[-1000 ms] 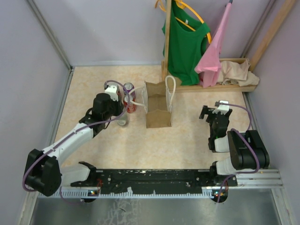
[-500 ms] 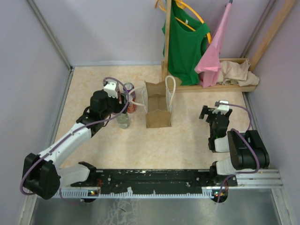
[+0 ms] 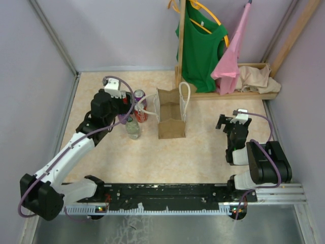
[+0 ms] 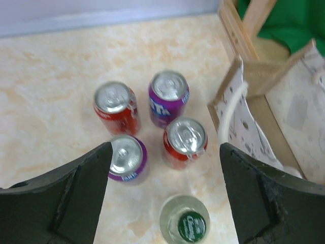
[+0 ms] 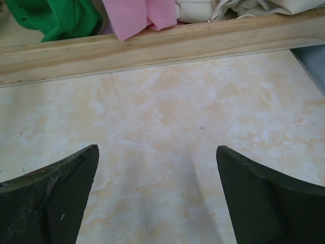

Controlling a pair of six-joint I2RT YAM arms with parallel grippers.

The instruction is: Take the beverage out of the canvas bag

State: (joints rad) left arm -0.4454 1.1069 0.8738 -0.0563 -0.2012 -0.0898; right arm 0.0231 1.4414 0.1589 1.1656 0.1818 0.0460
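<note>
The tan canvas bag (image 3: 171,116) stands upright and open mid-table, its white handles (image 3: 186,96) looped over the rim; in the left wrist view the bag (image 4: 284,117) fills the right side. A clear beverage bottle with a green cap (image 4: 186,223) stands on the table left of the bag, the same bottle (image 3: 132,128) free of any grip. Beside it stand several red and purple cans (image 4: 184,141). My left gripper (image 4: 165,147) hovers open above the cans and bottle, holding nothing; the left gripper (image 3: 125,108) sits left of the bag. My right gripper (image 5: 156,148) is open over bare table, right of the bag (image 3: 229,123).
A wooden rack (image 3: 181,46) at the back holds a green shirt (image 3: 200,46) and a pink garment (image 3: 232,56); a beige cloth heap (image 3: 259,77) lies on its base. Its wooden rail (image 5: 162,43) crosses ahead of the right gripper. Walls close in left and right.
The left gripper has opened wide and drawn up and back to the left, away from the bottle, which stays standing on the table. The right arm has not moved.
</note>
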